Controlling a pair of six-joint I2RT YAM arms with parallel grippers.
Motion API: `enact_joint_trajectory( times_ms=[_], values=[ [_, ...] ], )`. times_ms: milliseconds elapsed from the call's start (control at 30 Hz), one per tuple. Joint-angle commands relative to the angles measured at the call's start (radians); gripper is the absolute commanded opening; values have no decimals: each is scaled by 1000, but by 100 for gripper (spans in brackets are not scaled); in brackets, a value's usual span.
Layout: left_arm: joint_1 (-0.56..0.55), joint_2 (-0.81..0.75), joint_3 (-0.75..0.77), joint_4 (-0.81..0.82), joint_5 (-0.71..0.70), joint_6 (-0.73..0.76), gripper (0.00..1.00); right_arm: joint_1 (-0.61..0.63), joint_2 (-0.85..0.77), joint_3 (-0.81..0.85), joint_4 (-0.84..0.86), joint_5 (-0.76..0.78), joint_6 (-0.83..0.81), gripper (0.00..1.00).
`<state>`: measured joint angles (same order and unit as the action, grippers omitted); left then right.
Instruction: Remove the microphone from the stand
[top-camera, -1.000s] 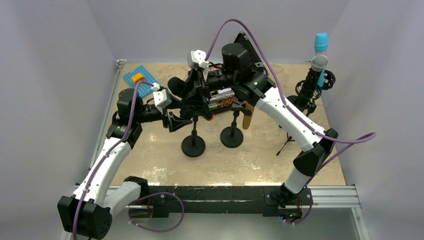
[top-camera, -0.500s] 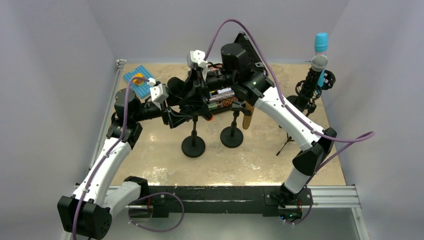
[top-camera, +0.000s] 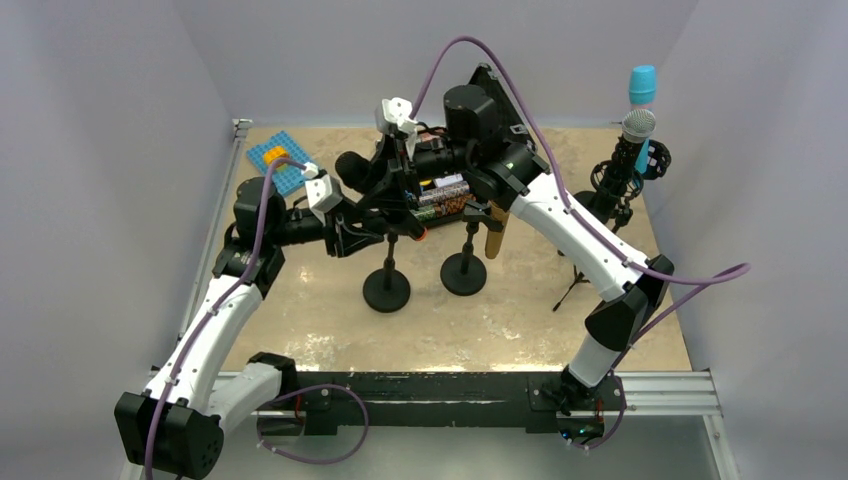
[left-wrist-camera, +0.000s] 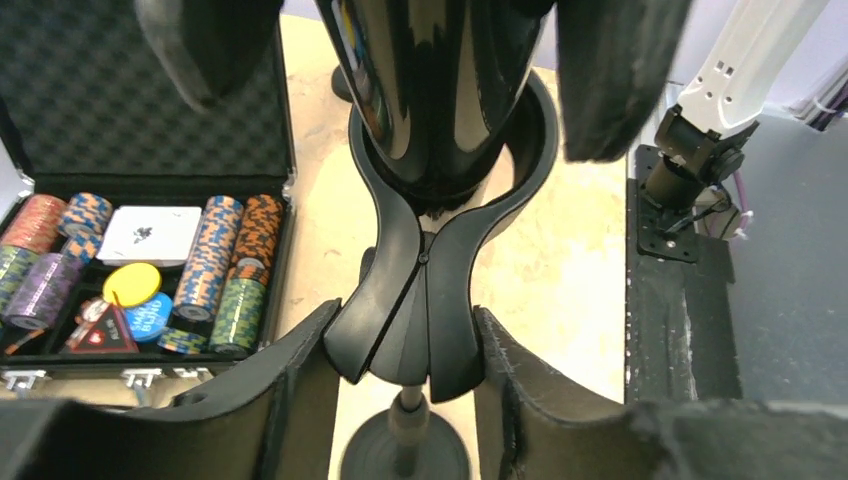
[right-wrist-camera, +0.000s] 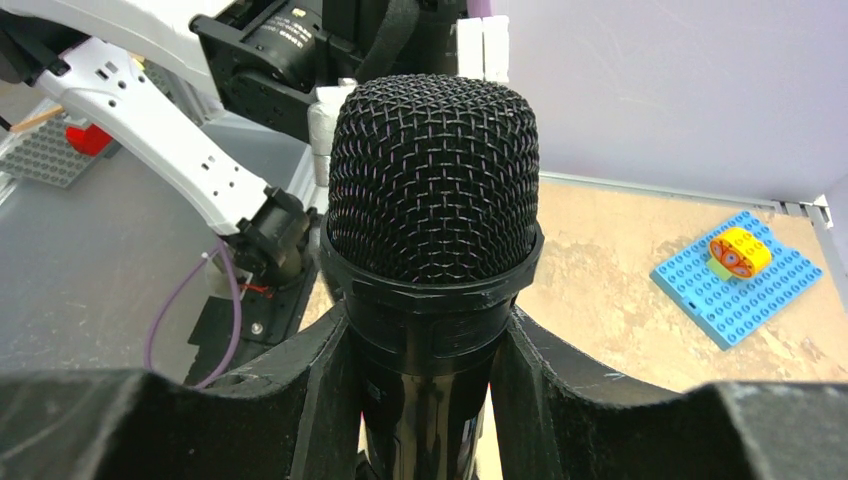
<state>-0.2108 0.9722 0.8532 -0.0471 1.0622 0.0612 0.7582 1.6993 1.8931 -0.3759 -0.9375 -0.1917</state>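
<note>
Two pincers meet at the stand (top-camera: 386, 290), which stands on a mottled beige tabletop (top-camera: 520, 320) boxed in by pale grey walls (top-camera: 100, 150). The right gripper (right-wrist-camera: 425, 350) is clamped on the microphone (right-wrist-camera: 435, 180), which sits in the stand's clip (left-wrist-camera: 410, 300). The left gripper (left-wrist-camera: 405, 350) flanks that clip, and whether its pads press it cannot be told. From above, the arms hide most of the microphone and the clip. Beyond the stand, an open chip case (left-wrist-camera: 130, 90) is partly covered.

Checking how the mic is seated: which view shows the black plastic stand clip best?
Left wrist: the black plastic U-shaped stand clip fills the frame, cradling the black microphone. Top external loses it among the arms; right wrist shows only the microphone.
</note>
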Motion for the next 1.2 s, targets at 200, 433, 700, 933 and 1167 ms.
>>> enact_joint_trajectory(
  times_ms=[200,433,700,933,1167],
  values=[
    [-4,0,18,4,25,22,0,-13,-17,115,208,-36,156,0],
    [-2,-1,11,-25,0,47,0,-17,28,438,365,-19,436,0],
    [-2,-47,41,-85,-83,54,60,-28,-172,192,254,69,215,0],
    [-2,-118,162,-299,-148,141,77,-57,-426,-114,159,260,5,0],
    [-2,-160,330,-475,-205,171,85,-101,-612,-235,2,296,-89,0]
  ],
)
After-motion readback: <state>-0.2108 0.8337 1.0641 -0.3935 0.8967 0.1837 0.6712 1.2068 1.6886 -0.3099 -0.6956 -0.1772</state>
